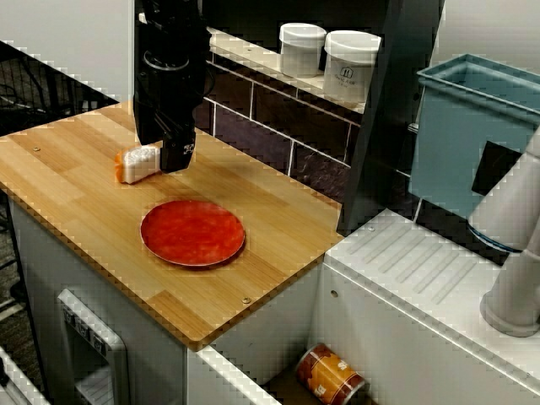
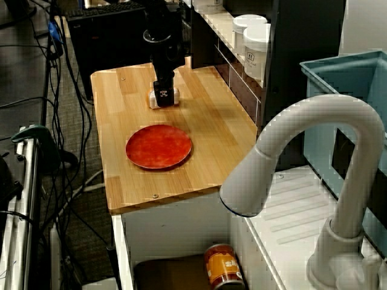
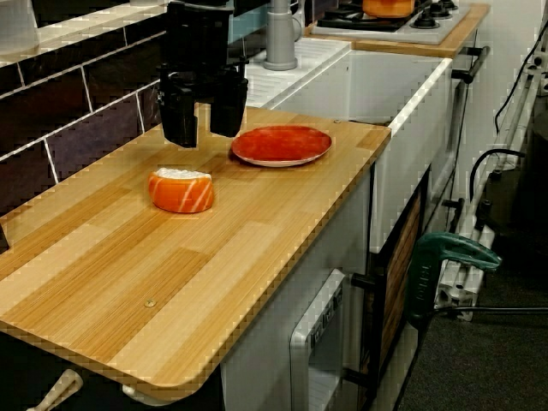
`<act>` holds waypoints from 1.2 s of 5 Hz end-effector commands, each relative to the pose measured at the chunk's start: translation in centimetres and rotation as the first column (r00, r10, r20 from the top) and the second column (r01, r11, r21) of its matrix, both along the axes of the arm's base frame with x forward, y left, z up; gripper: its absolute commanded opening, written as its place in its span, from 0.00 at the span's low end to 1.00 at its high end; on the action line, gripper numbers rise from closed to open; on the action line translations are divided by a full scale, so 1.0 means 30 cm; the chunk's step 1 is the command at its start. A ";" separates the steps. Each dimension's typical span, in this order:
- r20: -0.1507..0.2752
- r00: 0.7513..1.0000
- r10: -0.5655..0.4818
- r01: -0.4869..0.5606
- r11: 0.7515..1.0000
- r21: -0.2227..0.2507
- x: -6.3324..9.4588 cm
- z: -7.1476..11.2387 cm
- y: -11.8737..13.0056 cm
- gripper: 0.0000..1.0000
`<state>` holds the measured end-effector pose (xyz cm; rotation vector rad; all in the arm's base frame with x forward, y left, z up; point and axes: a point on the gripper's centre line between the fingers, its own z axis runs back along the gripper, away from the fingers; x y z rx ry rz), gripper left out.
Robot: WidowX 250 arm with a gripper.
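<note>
Seen from the counter's end: salmon sushi piece (image 3: 181, 190) lies nearest on the counter (image 3: 171, 282), long axis seemingly across it, front edge toward that end; gripper (image 3: 204, 137) just beyond and above, fingers (image 3: 180, 128) spread, holding nothing, clear of the rice; red plate (image 3: 281, 144) farther along, apart from both.

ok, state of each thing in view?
gripper: open, fingers apart above the sushi piece, holding nothing
sushi piece: on the counter, white side up, not gripped
red plate: flat, empty
two jars: upright on the shelf, lids on
can: on its side in the sink
faucet: no water running
</note>
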<state>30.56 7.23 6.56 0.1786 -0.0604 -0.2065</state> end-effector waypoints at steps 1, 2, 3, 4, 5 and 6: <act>0.041 0.999 0.019 -0.019 1.000 -0.005 0.005 0.038 0.048 1.00; 0.034 0.999 0.006 -0.007 1.000 0.004 -0.001 0.023 0.043 1.00; 0.028 1.000 0.005 -0.006 1.000 0.003 -0.016 0.011 0.034 1.00; 0.027 1.000 0.008 -0.008 1.000 0.004 -0.015 0.004 0.030 1.00; 0.026 1.000 0.013 -0.014 1.000 0.008 -0.011 -0.003 0.032 1.00; 0.020 1.000 0.012 -0.012 1.000 0.013 -0.010 -0.018 0.031 1.00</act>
